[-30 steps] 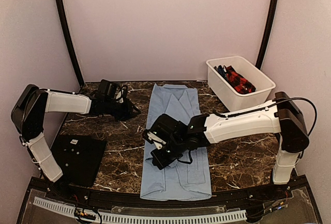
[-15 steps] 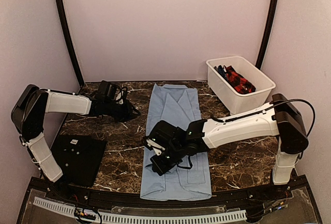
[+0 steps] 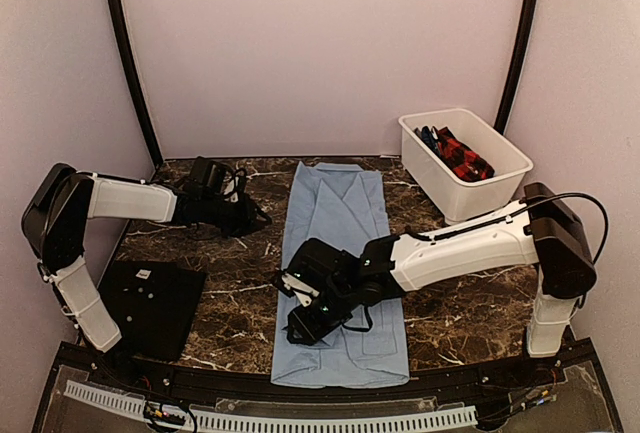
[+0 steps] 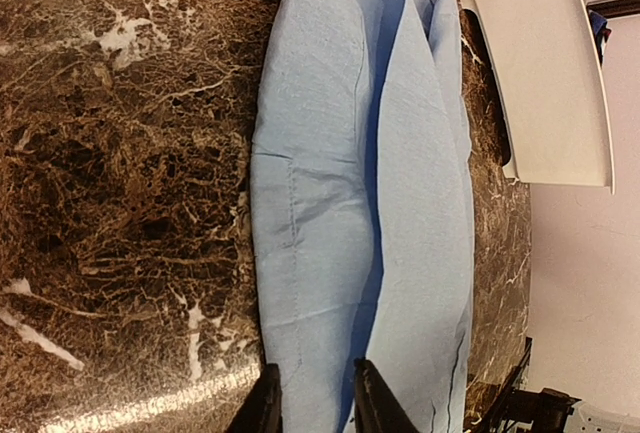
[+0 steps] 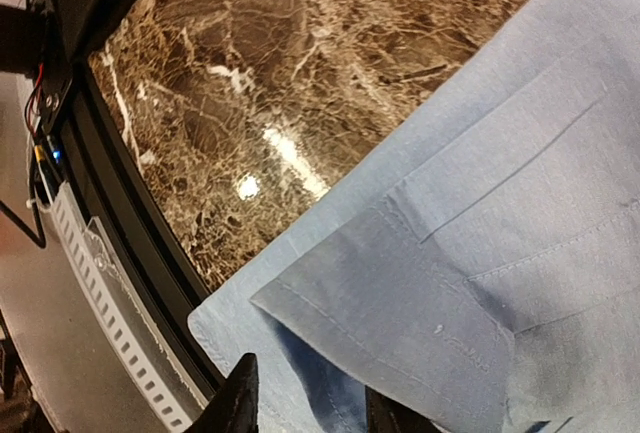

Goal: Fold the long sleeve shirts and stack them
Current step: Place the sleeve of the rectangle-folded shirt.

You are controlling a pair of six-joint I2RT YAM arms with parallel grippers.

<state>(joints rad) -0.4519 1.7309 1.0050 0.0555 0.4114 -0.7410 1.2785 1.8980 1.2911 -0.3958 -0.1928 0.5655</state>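
Observation:
The light-blue long sleeve shirt (image 3: 338, 253) lies as a long narrow strip down the middle of the table, collar at the far end. My right gripper (image 3: 301, 326) hovers low over its near-left part. In the right wrist view the gripper (image 5: 310, 411) is open, and a folded sleeve cuff (image 5: 400, 303) lies just ahead of the fingers. My left gripper (image 3: 260, 219) is open and empty over bare marble left of the shirt. In the left wrist view the gripper (image 4: 315, 411) faces the shirt's left edge (image 4: 300, 203). A red-black checked shirt (image 3: 462, 156) and a dark blue one lie in the bin.
A white plastic bin (image 3: 505, 175) stands at the back right and shows in the left wrist view (image 4: 545, 73). A flat black square mat (image 3: 150, 303) lies at the near left. The table's black front rail (image 5: 110, 203) runs close to the shirt's hem.
My right gripper has moved toward the near-left over the shirt's lower part. The left arm and the shirt have stayed still.

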